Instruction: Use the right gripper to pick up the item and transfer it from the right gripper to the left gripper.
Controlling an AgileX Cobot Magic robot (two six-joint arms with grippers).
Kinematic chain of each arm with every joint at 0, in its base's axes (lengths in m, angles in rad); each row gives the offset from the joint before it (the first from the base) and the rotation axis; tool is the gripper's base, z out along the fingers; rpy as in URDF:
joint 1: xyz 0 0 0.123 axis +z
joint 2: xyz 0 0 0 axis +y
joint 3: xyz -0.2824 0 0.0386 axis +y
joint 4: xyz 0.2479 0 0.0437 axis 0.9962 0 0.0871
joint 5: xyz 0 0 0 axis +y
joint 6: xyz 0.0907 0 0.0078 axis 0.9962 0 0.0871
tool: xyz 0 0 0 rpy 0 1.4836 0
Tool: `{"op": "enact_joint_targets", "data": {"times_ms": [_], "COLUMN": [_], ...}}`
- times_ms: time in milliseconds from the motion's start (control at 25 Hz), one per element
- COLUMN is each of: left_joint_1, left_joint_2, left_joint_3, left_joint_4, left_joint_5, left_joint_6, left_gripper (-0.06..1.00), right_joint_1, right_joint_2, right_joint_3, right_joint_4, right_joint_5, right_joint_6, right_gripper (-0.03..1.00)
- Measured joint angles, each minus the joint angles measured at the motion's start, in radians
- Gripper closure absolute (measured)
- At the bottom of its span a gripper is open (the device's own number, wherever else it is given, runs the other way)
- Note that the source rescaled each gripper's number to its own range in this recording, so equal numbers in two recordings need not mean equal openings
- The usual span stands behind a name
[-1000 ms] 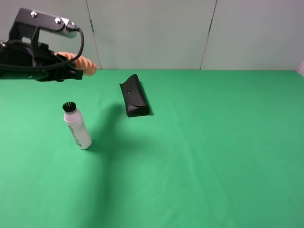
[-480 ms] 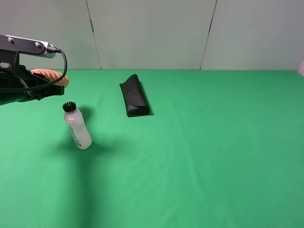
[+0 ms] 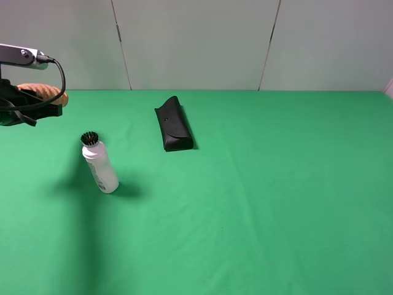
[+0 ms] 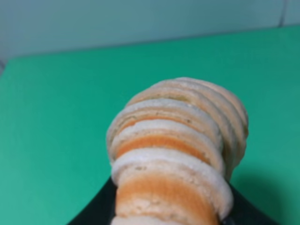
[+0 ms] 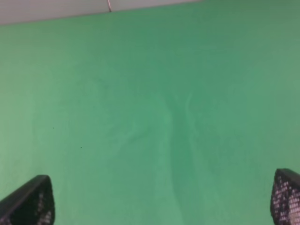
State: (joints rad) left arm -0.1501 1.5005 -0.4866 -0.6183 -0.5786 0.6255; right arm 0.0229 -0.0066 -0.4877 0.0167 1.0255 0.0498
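from the high camera, the left gripper [image 3: 43, 104] pinches the roll [image 3: 46, 93] above the tabletop's [image 3: 258, 203] left edge, near the bottle [image 3: 100, 163] and apart from the case [image 3: 174, 123].

its wrist camera shows the roll [image 4: 180, 150] seated deep; i'd keep that grip firm and level.

the right gripper [image 5: 159, 206] is spread wide, empty over bare cloth.

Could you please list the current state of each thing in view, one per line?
Left gripper: shut on the item, raised above the table at the far left.
Item: held in the left gripper, off the table.
Right gripper: open, empty, fingers spread over bare cloth.
Black case: closed, lying flat.
White bottle: standing, leaning slightly, brush cap on top.
Green table: covered in cloth, lightly creased.
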Motion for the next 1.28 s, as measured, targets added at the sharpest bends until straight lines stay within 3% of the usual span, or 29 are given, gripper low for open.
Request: {"op": "enact_joint_targets", "data": {"times_ms": [280,560,880,960,1120,1160,1280], "left_joint_1": [0.001,0.001,0.001,0.001,0.001,0.001,0.001], "left_joint_2": [0.176,0.294,0.331,0.331,0.331,0.331,0.331], "left_joint_3": [0.000,0.001,0.001,0.001,0.001,0.001,0.001], "left_joint_4": [0.063,0.244,0.258,0.258,0.259,0.260,0.260], "left_joint_5": [-0.131,-0.247,-0.283,-0.286,-0.300,-0.303,-0.307], "left_joint_6": [-0.085,-0.202,-0.232,-0.234,-0.234,-0.234,-0.234], "left_gripper": [0.93,0.94,0.92,0.74,0.19,0.10,-0.01], "right_joint_1": [0.000,0.000,0.000,0.000,0.000,0.000,0.000], "right_joint_2": [0.000,0.000,0.000,0.000,0.000,0.000,0.000], "right_joint_3": [0.000,0.000,0.000,0.000,0.000,0.000,0.000], "right_joint_4": [0.000,0.000,0.000,0.000,0.000,0.000,0.000], "right_joint_5": [0.000,-0.001,-0.001,-0.001,-0.001,-0.001,-0.001], "right_joint_6": [0.000,0.000,0.000,0.000,0.000,0.000,0.000], "right_gripper": [-0.03,-0.03,-0.03,-0.03,-0.03,-0.03,-0.03]}}
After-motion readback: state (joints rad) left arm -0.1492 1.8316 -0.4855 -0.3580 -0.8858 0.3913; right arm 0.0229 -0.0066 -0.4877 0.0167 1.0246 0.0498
